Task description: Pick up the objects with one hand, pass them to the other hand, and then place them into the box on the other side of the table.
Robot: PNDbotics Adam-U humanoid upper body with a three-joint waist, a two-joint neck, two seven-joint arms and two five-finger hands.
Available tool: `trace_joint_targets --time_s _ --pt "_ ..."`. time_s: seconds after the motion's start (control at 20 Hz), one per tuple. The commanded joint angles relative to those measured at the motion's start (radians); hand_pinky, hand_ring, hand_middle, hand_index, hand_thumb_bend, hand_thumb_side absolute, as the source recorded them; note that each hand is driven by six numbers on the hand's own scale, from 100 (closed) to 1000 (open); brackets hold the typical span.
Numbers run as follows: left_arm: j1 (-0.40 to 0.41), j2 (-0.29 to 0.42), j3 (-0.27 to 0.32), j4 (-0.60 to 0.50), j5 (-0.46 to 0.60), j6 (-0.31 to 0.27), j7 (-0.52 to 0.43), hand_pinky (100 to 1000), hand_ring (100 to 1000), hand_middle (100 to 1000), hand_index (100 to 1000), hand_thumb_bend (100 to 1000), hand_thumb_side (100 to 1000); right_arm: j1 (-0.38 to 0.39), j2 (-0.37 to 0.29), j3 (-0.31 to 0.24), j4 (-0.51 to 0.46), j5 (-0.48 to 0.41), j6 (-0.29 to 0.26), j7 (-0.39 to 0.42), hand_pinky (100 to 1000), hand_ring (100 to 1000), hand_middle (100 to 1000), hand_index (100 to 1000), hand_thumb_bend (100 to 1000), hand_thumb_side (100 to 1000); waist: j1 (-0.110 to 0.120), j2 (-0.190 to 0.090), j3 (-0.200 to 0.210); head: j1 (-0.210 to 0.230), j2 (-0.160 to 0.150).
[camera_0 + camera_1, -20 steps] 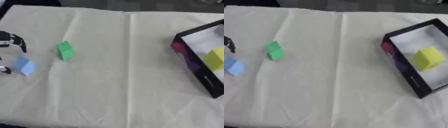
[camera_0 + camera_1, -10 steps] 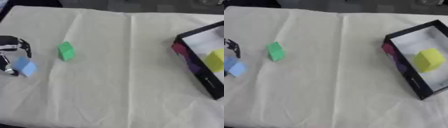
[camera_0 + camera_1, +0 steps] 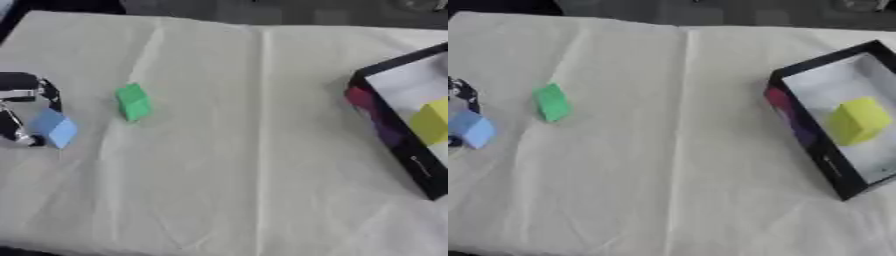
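Since 1 s ago, left hand (image 3: 19,107) brought in closer at table's left edge, fingers now curled round blue block (image 3: 54,127), block tilted. Green block (image 3: 133,102) just right of it, untouched. Box (image 3: 802,127) far right w/ yellow block (image 3: 857,120) inside; right hand not seen, handover judged next.
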Motion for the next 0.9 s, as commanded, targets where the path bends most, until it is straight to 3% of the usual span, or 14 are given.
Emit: trace_joint_targets --time_s 0.05,0.6,0.8,0.85,0.9 --pt "-0.022 0.051 0.030 -0.040 0.047 0.031 0.012 845 741 524 553 382 100 -0.007 -0.034 -0.017 -0.006 0.002 -0.006 0.000 967 812 868 990 100 443 -0.010 -0.009 0.002 -0.004 0.001" --pt "-0.038 0.073 0.104 -0.175 0.161 0.157 0.079 803 694 490 516 329 100 -0.040 -0.054 -0.004 -0.032 -0.046 -0.006 0.011 968 813 870 992 100 390 -0.007 -0.027 0.010 -0.037 0.007" --pt "-0.044 0.012 0.106 -0.188 0.244 0.239 0.120 782 671 485 508 261 100 -0.102 -0.075 0.032 -0.099 -0.088 -0.020 0.044 966 823 877 998 100 281 -0.008 -0.040 0.014 -0.059 0.007" --pt "-0.046 -0.006 0.105 -0.195 0.271 0.272 0.130 777 661 484 504 242 100 -0.126 -0.080 0.047 -0.126 -0.097 -0.028 0.059 963 828 875 998 136 257 -0.009 -0.044 0.015 -0.067 0.007" --pt "-0.048 -0.023 0.105 -0.203 0.290 0.305 0.144 773 656 481 504 227 100 -0.148 -0.085 0.062 -0.155 -0.103 -0.038 0.077 960 830 879 996 100 215 -0.009 -0.047 0.016 -0.074 0.007"
